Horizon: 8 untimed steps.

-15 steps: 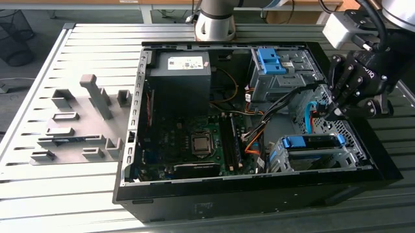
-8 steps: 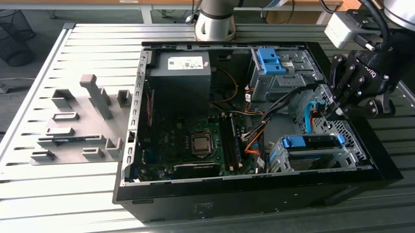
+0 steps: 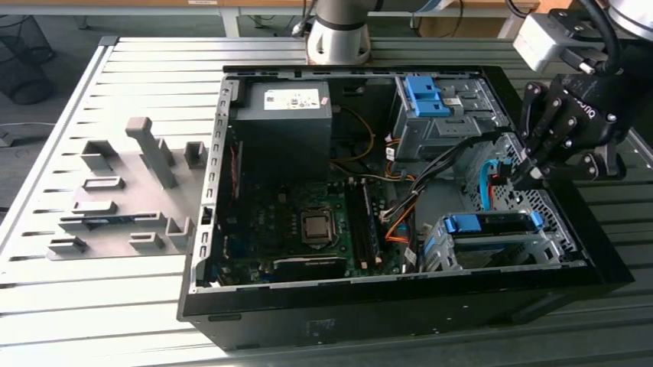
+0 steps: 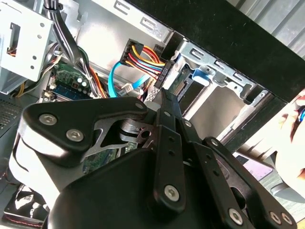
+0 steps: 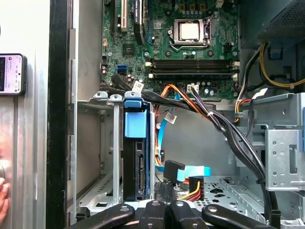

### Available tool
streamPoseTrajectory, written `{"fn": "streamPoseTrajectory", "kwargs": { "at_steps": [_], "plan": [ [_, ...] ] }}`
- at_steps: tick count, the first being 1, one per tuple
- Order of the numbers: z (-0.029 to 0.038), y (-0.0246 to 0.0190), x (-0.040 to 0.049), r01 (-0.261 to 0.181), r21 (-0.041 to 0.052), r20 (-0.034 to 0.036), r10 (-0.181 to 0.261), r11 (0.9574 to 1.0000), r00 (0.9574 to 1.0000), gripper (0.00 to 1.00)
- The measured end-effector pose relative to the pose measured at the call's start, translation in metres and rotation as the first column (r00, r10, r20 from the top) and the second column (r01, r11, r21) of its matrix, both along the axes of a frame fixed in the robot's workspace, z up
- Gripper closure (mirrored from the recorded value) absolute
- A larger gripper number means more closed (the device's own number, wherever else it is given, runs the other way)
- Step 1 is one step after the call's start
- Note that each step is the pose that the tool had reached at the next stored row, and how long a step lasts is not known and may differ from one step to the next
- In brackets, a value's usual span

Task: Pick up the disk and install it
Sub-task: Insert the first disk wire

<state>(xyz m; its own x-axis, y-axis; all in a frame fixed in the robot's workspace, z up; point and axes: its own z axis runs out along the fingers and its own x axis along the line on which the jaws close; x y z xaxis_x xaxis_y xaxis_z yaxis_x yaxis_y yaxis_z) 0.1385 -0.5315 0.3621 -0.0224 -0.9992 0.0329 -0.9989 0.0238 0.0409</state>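
Finding the disk (image 5: 137,167) already sitting inside the grey drive cage (image 5: 107,143) at the corner of the open computer case (image 3: 408,306), with its blue rail (image 3: 491,223) showing at the cage mouth in the exterior view. Judging the pick-up as done and the seating as largely done. Seeing the power plug with coloured wires (image 5: 190,191) and the flat blue data cable (image 5: 193,171) lying loose just beside the disk's connector edge, apparently not plugged in, so judging the cabling as left, if it belongs to the task.

Hovering the gripper (image 3: 533,172) low over the case, near the cage and close above those 2 cables. Seeing it clenched, but not being able to tell whether it is gripping anything.

Working in tight room: cage wall on 1 side, the black case wall (image 5: 59,119) just beyond it, a bundle of black cables (image 5: 228,138) crossing toward the second, upper cage (image 3: 439,122). Noting open floor between the 2 cages, and a person's hand (image 5: 3,198) outside the case wall, near the edge.
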Motion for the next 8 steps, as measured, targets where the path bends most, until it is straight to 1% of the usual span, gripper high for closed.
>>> {"fn": "streamPoseTrajectory", "kwargs": {
  "at_steps": [4, 5, 7, 8],
  "plan": [
    [0.0006, 0.0000, 0.0000, -0.001, -0.0004, 0.0000, 0.001, 1.0000, 1.0000, 0.89],
    [0.0006, 0.0000, 0.0000, -0.001, -0.0003, 0.0000, 0.001, 1.0000, 1.0000, 0.83],
    [0.0005, 0.0000, 0.0000, -0.001, -0.0003, 0.0000, 0.001, 1.0000, 1.0000, 0.83],
    [0.0006, 0.0000, 0.0000, -0.001, -0.0003, 0.0000, 0.001, 1.0000, 1.0000, 0.76]
  ]
}}
